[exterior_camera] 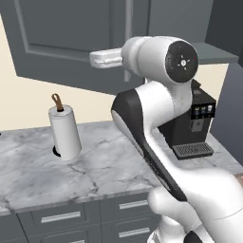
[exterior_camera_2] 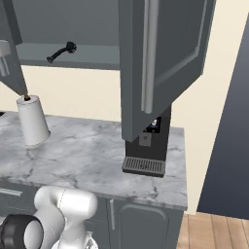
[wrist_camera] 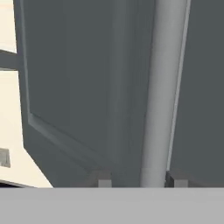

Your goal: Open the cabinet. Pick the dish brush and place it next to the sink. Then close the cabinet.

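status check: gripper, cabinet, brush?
Gripper open, tips either side of silver door handle. Cabinet doors swung open. Dish brush lying on the inside shelf, untouched. Open right door hangs over coffee machine.

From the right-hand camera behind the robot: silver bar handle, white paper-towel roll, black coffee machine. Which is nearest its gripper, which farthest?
From the gripper:
1. Silver bar handle of the dark grey cabinet door, right between the fingers.
2. White paper-towel roll, on the counter just below.
3. Black coffee machine, far along the counter to the right.
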You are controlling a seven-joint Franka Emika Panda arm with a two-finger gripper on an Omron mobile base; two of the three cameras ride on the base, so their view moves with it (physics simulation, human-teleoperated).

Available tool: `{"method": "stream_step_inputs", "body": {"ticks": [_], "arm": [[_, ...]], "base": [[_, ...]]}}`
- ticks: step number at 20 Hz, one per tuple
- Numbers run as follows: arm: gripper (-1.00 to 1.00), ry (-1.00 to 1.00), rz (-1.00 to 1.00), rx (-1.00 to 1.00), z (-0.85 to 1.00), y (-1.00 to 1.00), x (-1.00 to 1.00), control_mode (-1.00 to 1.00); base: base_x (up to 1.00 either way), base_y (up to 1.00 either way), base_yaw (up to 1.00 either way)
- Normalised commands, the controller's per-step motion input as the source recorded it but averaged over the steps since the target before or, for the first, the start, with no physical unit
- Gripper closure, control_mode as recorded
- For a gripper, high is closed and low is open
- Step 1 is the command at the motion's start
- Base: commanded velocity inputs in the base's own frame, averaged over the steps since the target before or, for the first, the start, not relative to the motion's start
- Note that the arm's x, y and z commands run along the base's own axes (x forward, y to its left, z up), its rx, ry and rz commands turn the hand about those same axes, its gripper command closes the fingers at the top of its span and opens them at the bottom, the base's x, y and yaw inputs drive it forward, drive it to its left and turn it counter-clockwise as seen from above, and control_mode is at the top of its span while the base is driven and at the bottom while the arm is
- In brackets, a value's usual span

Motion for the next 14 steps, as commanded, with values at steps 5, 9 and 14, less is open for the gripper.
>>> {"method": "stream_step_inputs", "body": {"ticks": [5, 9, 14], "arm": [[1.0, 0.0, 0.05, -0.11, 0.03, 0.7, -0.71, -1.0], [-1.0, 0.0, 0.0, -0.11, 0.0, 0.56, -0.2, -1.0], [-1.0, -0.02, 0.0, -0.05, 0.06, 0.15, -0.42, -1.0]], "base": [[0.0, 0.0, 0.0], [0.0, 0.0, 0.0], [0.0, 0.0, 0.0]]}}
